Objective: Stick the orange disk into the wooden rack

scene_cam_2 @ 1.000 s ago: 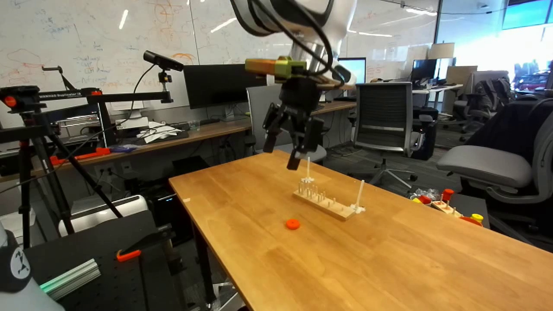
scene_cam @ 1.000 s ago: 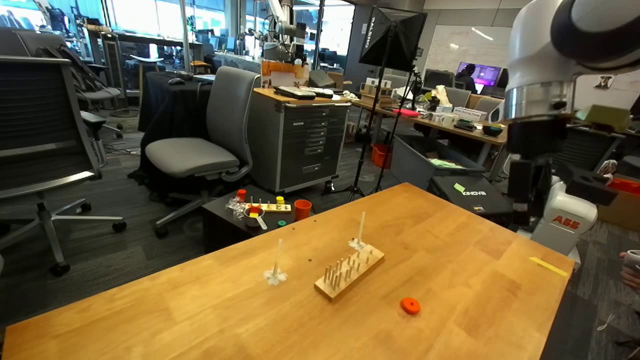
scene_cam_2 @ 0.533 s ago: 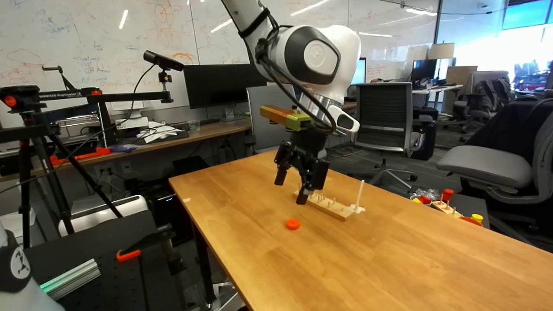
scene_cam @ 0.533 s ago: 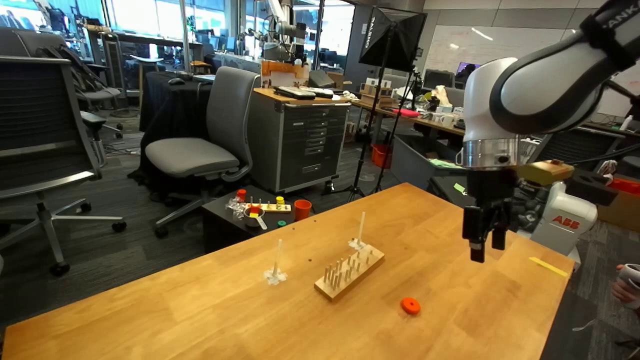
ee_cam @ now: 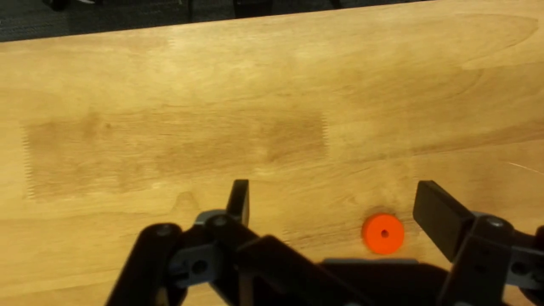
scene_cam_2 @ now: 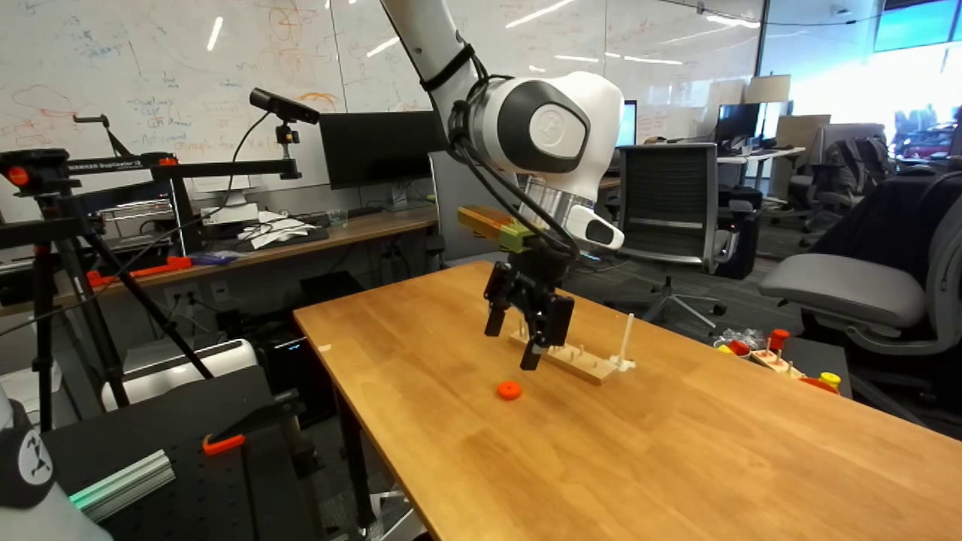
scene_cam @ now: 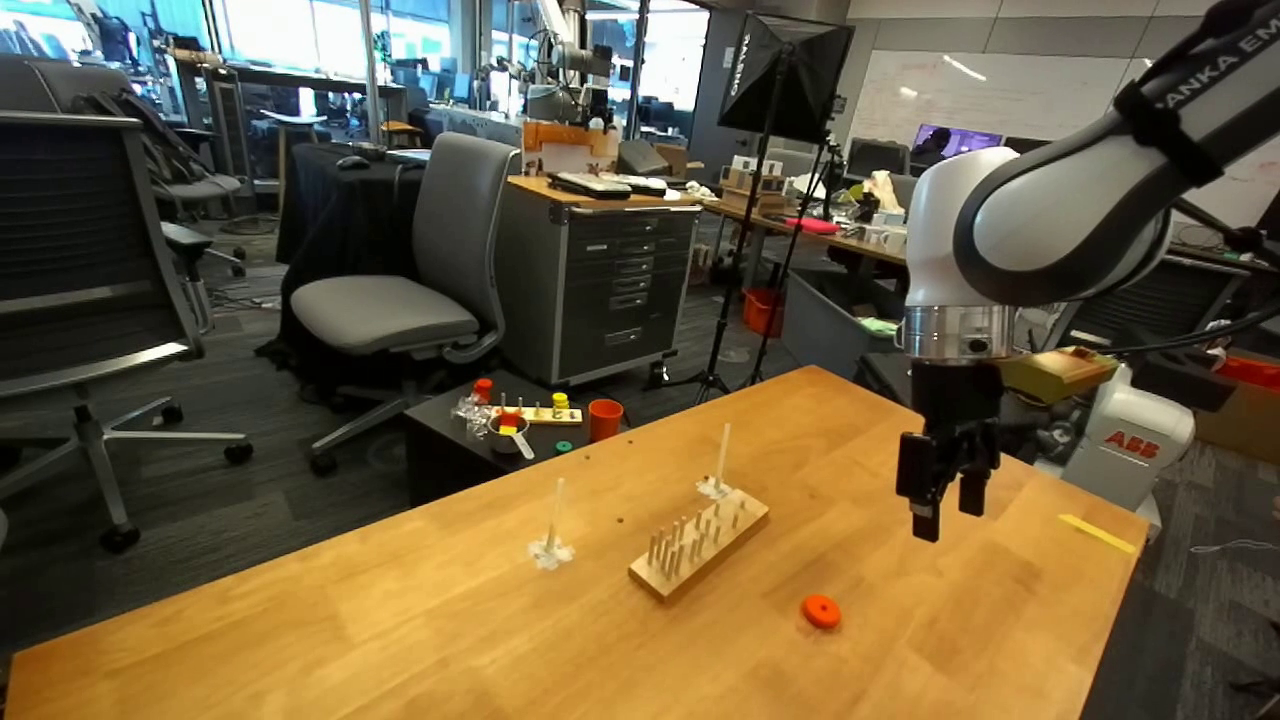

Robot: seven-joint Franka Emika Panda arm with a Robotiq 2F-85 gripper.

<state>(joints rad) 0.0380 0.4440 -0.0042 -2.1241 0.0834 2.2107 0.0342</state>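
While the gripper [ee_cam: 338,208] hangs above the table [scene_cam: 400,610], its two fingers [ee_cam: 442,221] stand wide apart and grasp nothing. The orange disk [scene_cam: 821,612] lies flat on the table, apart from the fingers; seen from the wrist it shows in the gap, nearer the view's right-hand finger. In an exterior view the wooden rack [scene_cam_2: 582,364] is partly hidden behind the gripper. The rack sits on the table, near the disk but not touching it, its pegs [scene_cam: 653,548] upright. Two thin sticks [scene_cam: 723,455] stand near it with white patches [scene_cam: 549,555] at their feet. A yellow strip [scene_cam: 1096,533] lies near one table edge.
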